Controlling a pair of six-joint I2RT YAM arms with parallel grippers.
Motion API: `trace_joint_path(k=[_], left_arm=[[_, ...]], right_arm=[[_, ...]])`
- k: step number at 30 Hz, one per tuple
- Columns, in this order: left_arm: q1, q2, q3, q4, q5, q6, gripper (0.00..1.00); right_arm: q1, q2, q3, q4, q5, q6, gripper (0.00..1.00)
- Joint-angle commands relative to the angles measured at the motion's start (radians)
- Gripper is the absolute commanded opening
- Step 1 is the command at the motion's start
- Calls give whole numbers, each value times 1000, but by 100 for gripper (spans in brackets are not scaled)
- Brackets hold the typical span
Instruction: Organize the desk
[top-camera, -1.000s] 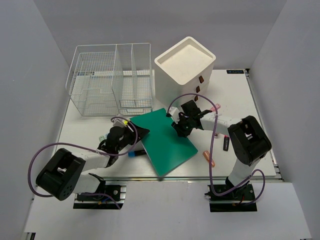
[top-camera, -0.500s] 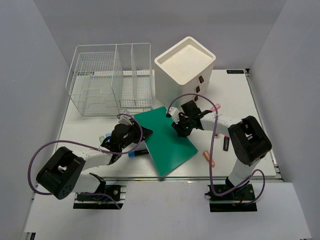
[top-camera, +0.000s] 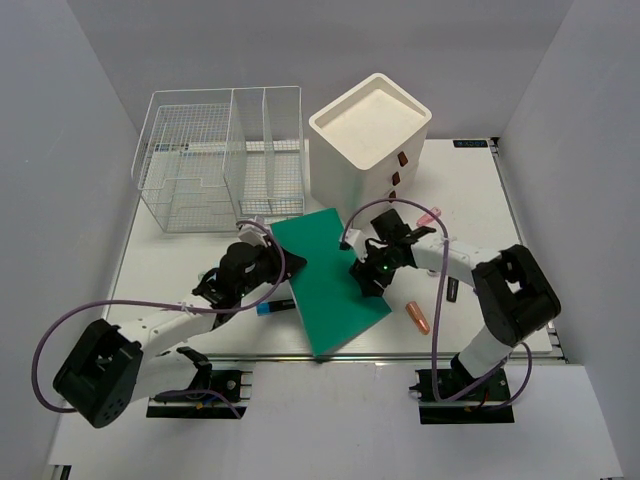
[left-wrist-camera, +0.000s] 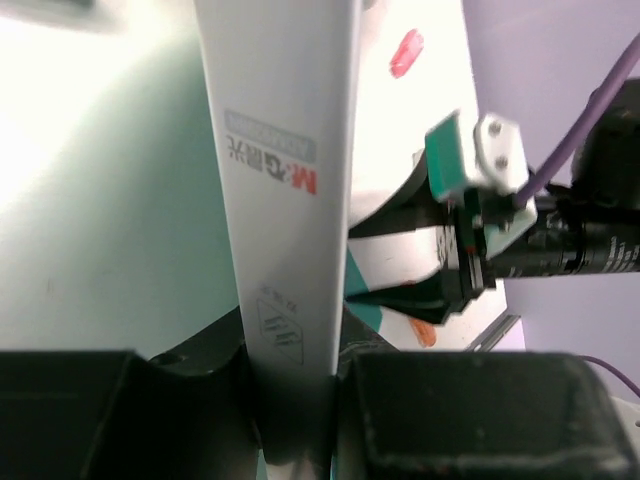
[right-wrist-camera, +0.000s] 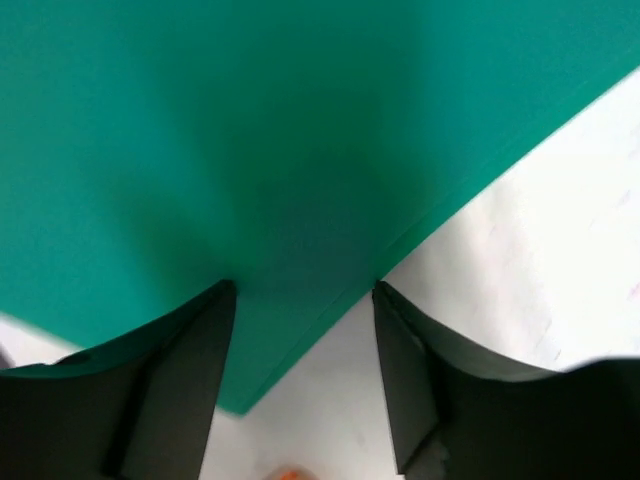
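Observation:
A green book (top-camera: 330, 275) lies slanted on the white desk (top-camera: 480, 190). My left gripper (top-camera: 272, 262) is shut on the book's left edge. In the left wrist view the book's white printed spine (left-wrist-camera: 285, 200) runs between the jaws, and my right gripper (left-wrist-camera: 440, 290) shows beyond it. My right gripper (top-camera: 372, 275) is open at the book's right edge. In the right wrist view the gripper (right-wrist-camera: 303, 290) straddles that edge, with the green cover (right-wrist-camera: 250, 130) under its left finger (right-wrist-camera: 185, 380) and bare desk (right-wrist-camera: 540, 260) under the right one.
A wire basket (top-camera: 220, 160) and a white drawer box (top-camera: 370, 135) stand at the back. A blue marker (top-camera: 275, 307) lies by the book's left side. An orange piece (top-camera: 418, 317), a black piece (top-camera: 452, 290) and a pink item (top-camera: 432, 214) lie on the right. A metal rail (top-camera: 430, 347) runs along the near edge.
My left gripper has closed on the book's left edge and risen slightly. My right gripper has slid nearer along the book's right edge.

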Motion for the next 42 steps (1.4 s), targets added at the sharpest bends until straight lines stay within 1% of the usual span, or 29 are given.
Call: trace_joint_path(k=[1, 6, 9, 12, 15, 17, 20, 21, 23, 24, 26, 27, 31, 36, 42], left_arm=[[-16, -52, 72, -35, -20, 62, 0], [-25, -67, 127, -83, -11, 97, 0], [-25, -91, 184, -164, -23, 105, 0], [-34, -125, 248, -267, -43, 130, 0], [-34, -162, 311, -392, -62, 159, 0], [-34, -177, 367, -491, -106, 173, 0], [-44, -210, 447, -618, -114, 214, 0], [-44, -231, 464, -644, -115, 220, 0], [-44, -249, 513, -716, -120, 236, 0], [-44, -259, 529, -750, -127, 242, 0], [-44, -285, 558, -773, -138, 260, 0], [-44, -288, 584, -782, -147, 268, 0], [-44, -288, 647, -773, -143, 311, 0], [-44, -268, 737, -746, -164, 392, 0], [-44, -228, 869, -781, -293, 499, 0]], right_arm=[[-26, -109, -29, -117, -37, -44, 64], [-76, -277, -30, -151, -155, -98, 67], [-104, -346, -26, -178, -220, -167, 67], [-148, -452, -20, -198, -287, -202, 66], [-181, -509, -2, -215, -359, -204, 63], [-204, -533, 4, -215, -394, -199, 60], [-230, -564, 17, -214, -421, -189, 51], [-234, -567, 23, -212, -425, -184, 43], [-251, -561, 29, -212, -448, -182, 34], [-264, -559, 32, -217, -457, -182, 23], [-277, -547, 41, -218, -483, -178, 14], [-290, -543, 43, -218, -491, -175, 13], [-310, -540, 53, -218, -519, -161, 12], [-331, -564, 26, -194, -534, -146, 13], [-356, -572, 12, -178, -551, -138, 14]])
